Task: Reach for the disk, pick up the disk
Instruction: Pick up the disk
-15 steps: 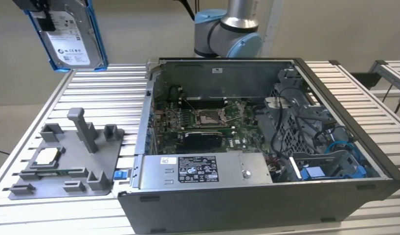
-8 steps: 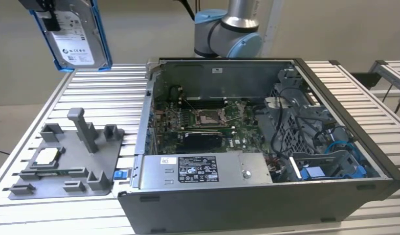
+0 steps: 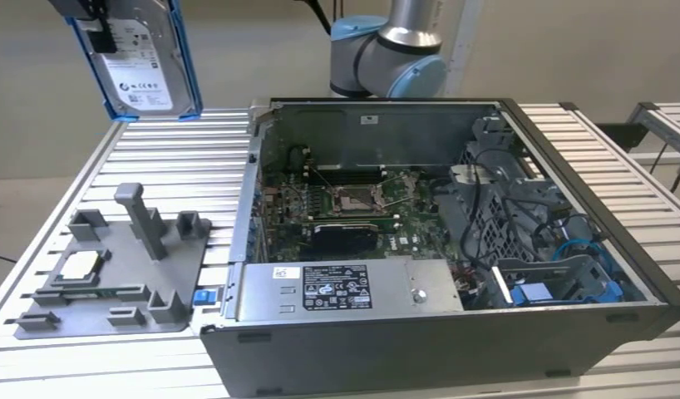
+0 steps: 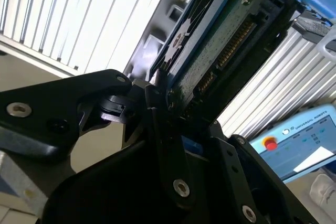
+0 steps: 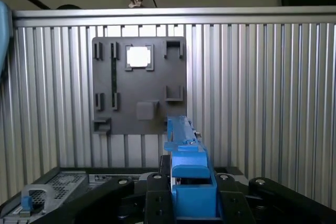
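Note:
The disk (image 3: 144, 62), a silver-grey drive with a white label in a bright blue carrier, hangs upright high above the table at the exterior view's left. My gripper (image 3: 94, 18) is shut on its upper end at the picture's top edge. In the second wrist view the disk (image 4: 220, 35) shows its green circuit-board side, clamped between the black fingers (image 4: 157, 103). In the first wrist view the disk's blue carrier edge (image 5: 185, 150) sticks out from between the fingers, above the grey fixture plate.
A grey fixture plate (image 3: 107, 274) with pegs and slots lies on the slatted aluminium table (image 3: 163, 150) and carries a small square silver chip (image 3: 83, 263). An open computer case (image 3: 429, 249) stands to its right, a blue bracket (image 3: 534, 295) inside.

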